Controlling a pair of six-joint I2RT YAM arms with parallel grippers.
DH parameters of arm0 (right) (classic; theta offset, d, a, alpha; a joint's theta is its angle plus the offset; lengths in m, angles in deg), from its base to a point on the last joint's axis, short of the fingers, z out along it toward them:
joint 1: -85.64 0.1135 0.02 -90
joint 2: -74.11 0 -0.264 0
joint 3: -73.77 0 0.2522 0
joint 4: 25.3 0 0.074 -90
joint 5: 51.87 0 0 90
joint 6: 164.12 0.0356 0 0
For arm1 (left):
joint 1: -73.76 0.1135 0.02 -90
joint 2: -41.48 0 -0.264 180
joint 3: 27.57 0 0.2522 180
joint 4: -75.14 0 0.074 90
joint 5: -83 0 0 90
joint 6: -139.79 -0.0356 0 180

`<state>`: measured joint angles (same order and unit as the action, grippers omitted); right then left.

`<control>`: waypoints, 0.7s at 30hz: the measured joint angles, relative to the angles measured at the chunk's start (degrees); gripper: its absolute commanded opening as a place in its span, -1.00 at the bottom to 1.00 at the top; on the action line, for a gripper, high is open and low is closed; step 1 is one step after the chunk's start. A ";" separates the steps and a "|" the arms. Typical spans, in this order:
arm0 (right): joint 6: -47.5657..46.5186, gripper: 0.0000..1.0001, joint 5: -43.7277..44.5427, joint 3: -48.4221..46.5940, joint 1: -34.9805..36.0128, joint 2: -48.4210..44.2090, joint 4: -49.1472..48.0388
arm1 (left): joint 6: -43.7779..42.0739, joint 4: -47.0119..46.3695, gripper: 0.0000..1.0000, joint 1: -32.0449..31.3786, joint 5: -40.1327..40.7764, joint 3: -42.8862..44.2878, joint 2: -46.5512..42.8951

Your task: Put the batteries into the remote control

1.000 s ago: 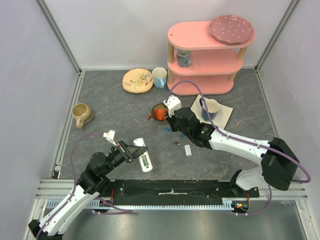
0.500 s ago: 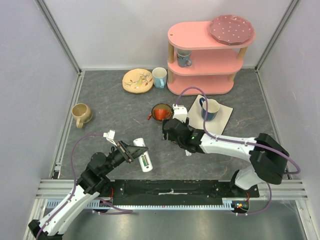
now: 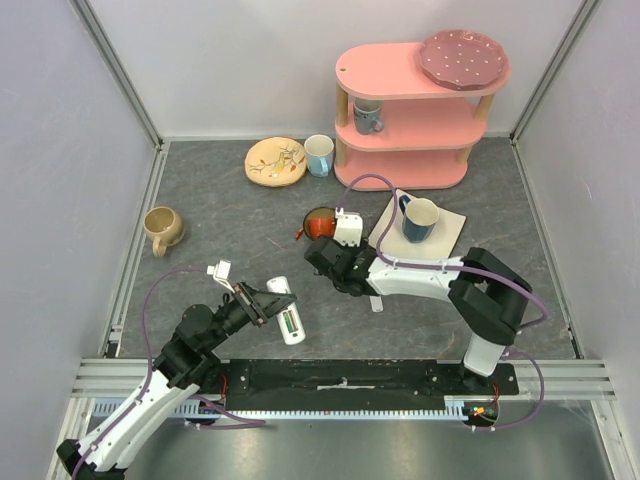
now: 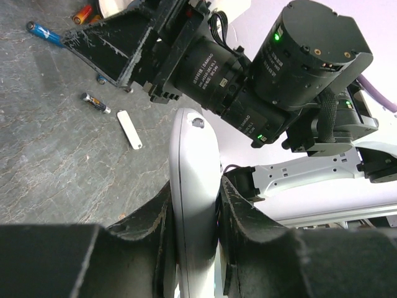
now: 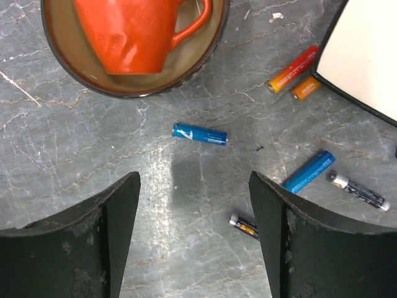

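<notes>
Grey marbled bench (image 3: pixel 220 210) carries scattered slim batteries (image 5: pixel 200 133), brown bowl (image 5: pixel 74 65), white square napkin (image 3: pixel 450 233), tan mug (image 3: pixel 162 228), pink tiered shelf (image 3: pixel 410 175)

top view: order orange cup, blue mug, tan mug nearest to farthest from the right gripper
1. orange cup, in the bowl just beyond the right gripper
2. blue mug, on the napkin, to the right
3. tan mug, far left

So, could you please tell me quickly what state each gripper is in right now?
Left gripper: closed, holding the remote.
Right gripper: open, holding nothing.
</notes>
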<state>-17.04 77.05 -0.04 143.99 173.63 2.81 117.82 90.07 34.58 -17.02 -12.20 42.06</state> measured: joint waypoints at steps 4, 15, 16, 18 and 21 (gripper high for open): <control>0.00 0.57 0.20 -2.03 -0.24 2.58 0.02 | 0.00 0.72 -0.96 0.00 0.02 0.00 0.00; 0.11 0.57 0.17 -4.35 -2.05 7.10 1.01 | 0.00 1.84 -0.96 0.00 0.04 0.00 -0.02; 0.04 0.57 0.17 -4.68 -2.14 7.56 1.01 | 0.00 1.84 -0.96 0.00 0.04 0.00 -0.02; -0.13 0.57 0.15 -5.40 -2.34 8.61 1.01 | 0.00 1.92 -0.96 0.00 0.07 0.00 -0.02; -0.35 0.55 0.15 -5.92 -2.58 9.70 0.98 | 0.00 2.14 -0.96 0.00 0.07 0.00 0.00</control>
<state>-17.39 77.20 -5.96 141.41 183.34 3.79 117.82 92.22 34.58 -16.96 -12.20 42.06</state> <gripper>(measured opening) 0.785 0.331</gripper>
